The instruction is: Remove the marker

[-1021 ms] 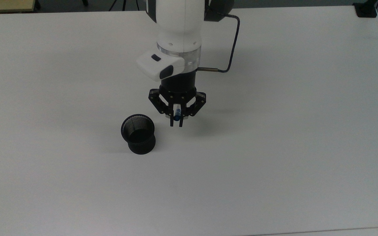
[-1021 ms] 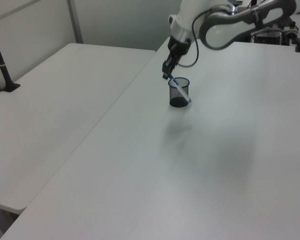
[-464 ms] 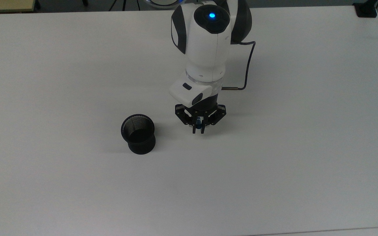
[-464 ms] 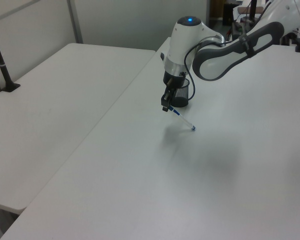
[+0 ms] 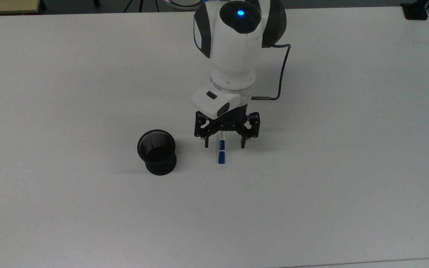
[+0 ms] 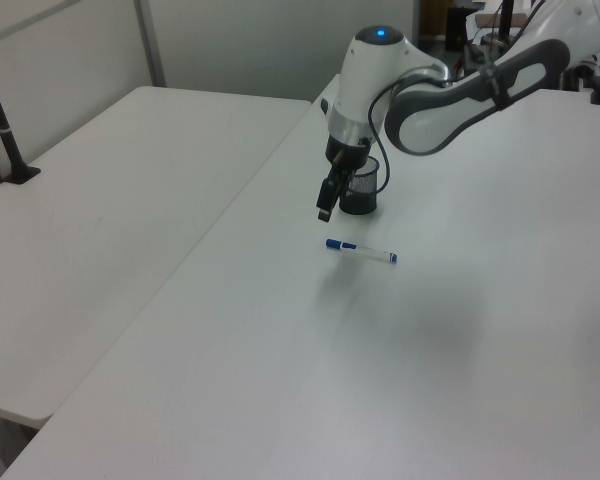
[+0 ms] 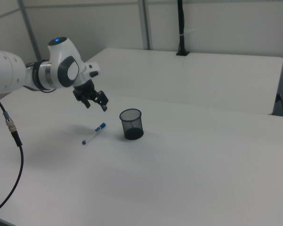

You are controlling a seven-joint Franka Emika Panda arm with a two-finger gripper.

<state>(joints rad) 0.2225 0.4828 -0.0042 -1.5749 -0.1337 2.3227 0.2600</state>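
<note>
A white tabletop [image 5: 348, 167] carries everything. The white robot arm [image 5: 233, 48] reaches over its middle, its fingers [image 5: 206, 142] spread wide and holding nothing, poised above the surface. A black mesh cup [image 5: 157, 152] stands upright, near the top view's left of the gripper [image 5: 224, 143]. The marker [image 5: 221, 150] lies flat on the tabletop beside the cup, out of it, below the open fingers.

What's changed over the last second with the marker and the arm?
The end effector carried the marker toward the top view's right, away from the mesh cup, lowered it, then opened and let go. The marker now lies flat on the table. The cup stayed where it was, upright.
</note>
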